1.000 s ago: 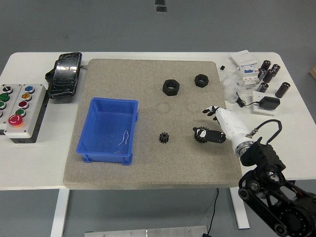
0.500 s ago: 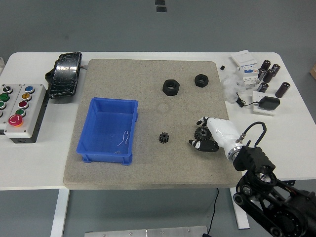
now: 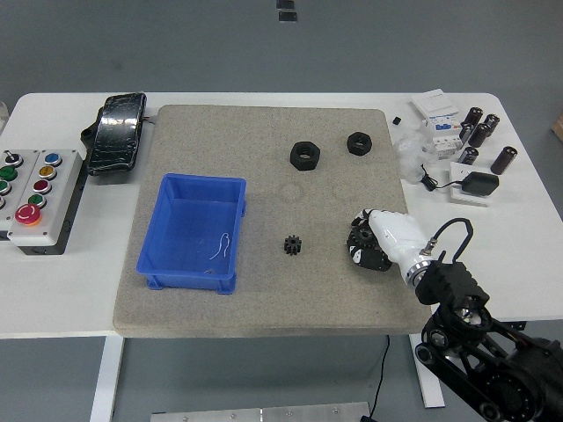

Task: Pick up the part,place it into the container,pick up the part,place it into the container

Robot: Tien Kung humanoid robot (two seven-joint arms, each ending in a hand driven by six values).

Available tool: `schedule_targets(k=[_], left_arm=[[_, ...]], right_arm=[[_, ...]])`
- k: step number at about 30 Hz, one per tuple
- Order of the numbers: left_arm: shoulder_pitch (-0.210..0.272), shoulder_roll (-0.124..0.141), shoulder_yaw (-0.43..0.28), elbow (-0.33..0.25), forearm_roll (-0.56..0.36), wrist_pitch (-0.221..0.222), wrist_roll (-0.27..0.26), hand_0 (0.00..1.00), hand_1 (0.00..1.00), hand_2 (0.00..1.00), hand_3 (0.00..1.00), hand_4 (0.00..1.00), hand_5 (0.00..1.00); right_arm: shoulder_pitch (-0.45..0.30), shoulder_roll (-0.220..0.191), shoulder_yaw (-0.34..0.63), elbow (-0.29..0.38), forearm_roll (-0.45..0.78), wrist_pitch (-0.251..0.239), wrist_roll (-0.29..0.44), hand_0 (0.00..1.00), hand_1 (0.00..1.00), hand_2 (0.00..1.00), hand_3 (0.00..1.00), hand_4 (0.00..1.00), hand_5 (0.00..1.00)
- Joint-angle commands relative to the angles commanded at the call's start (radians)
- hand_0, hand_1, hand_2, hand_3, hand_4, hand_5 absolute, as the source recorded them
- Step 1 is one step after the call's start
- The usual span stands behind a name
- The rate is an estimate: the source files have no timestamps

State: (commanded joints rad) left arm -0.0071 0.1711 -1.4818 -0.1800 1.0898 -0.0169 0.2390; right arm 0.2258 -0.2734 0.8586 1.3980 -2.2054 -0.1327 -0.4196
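Our right hand [image 3: 374, 246] sits lower right, fingers [image 3: 359, 255] clenched over the gear [image 3: 360, 236]. The blue bin [image 3: 195, 230] lies well to its left.

I can read no text, label or number anywhere; the print on the small white box [image 3: 437, 106] at upper right is too blurred.
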Motion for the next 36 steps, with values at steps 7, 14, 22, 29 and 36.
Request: schedule_targets(k=[7,14,22,29,36], left_arm=[[0.003,0.001,-0.002,0.000,-0.003,0.001,0.002,0.631,0.643,0.650,0.715,0.708,0.397],[0.007,-0.002,-0.019,0.000,0.014,0.008,0.020,0.632,0.643,0.650,0.714,0.709,0.398],[0.010,-0.002,-0.046,0.000,0.045,0.020,0.047,0.631,0.642,0.650,0.714,0.711,0.400],[0.010,-0.002,-0.050,0.000,0.045,0.022,0.054,0.631,0.642,0.651,0.712,0.712,0.404],[0.008,0.000,-0.062,0.000,0.057,0.022,0.056,0.631,0.642,0.648,0.710,0.712,0.407]], right_arm=[[0.047,-0.016,-0.028,0.033,0.036,-0.052,0.046,0.344,0.432,0.404,0.421,0.002,0.002],[0.185,0.014,-0.140,0.044,0.151,-0.094,0.116,0.377,0.450,0.422,0.434,0.002,0.002],[0.360,0.104,-0.302,-0.004,0.275,-0.100,0.177,0.459,0.488,0.473,0.456,0.002,0.002],[0.472,0.151,-0.410,-0.043,0.188,-0.014,0.152,0.567,0.611,0.608,0.575,0.123,0.133],[0.513,0.186,-0.461,-0.058,0.108,0.058,0.102,0.793,0.859,0.861,0.837,0.519,0.237]])
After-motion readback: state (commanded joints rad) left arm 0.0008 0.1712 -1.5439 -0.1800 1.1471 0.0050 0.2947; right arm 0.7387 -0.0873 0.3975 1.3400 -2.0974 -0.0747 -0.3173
